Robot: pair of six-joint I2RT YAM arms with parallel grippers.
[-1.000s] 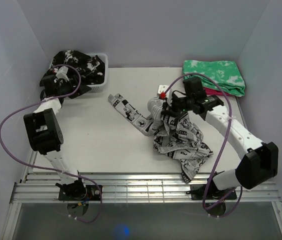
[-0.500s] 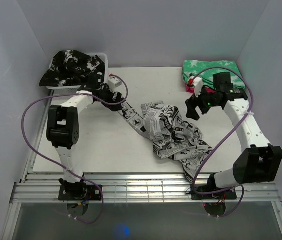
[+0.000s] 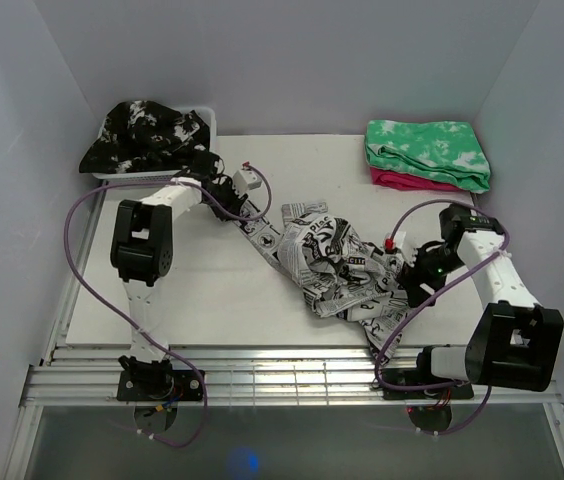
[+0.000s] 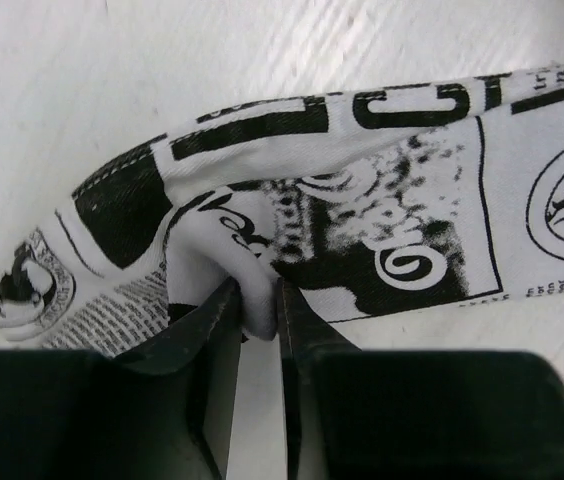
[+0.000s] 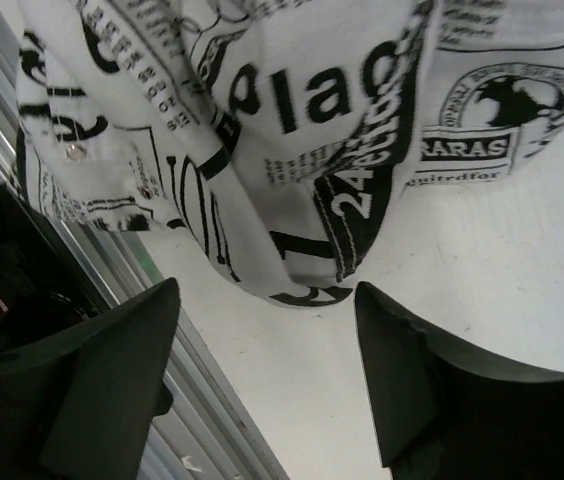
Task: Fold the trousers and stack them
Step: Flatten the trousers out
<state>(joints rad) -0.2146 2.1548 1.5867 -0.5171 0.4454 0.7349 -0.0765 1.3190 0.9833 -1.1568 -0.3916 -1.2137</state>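
The trousers, white with black newspaper print, lie crumpled mid-table, and one leg stretches back-left. At the end of that leg my left gripper is shut on a fold of the cloth. The left wrist view shows the printed leg end flat on the table, with a white fold pinched in my left gripper. My right gripper sits low at the heap's right edge. In the right wrist view it stands open. A rounded edge of the trousers lies just ahead of the fingertips, and nothing is between them.
A white basket at the back left holds a black garment with white splotches. A folded green-and-white cloth lies on a pink one at the back right. Metal rails run along the near edge, close under my right gripper.
My left gripper has shut on the trouser leg end. My right arm has swung from beside the green cloth down to the heap's right edge, and its jaws have opened wide.
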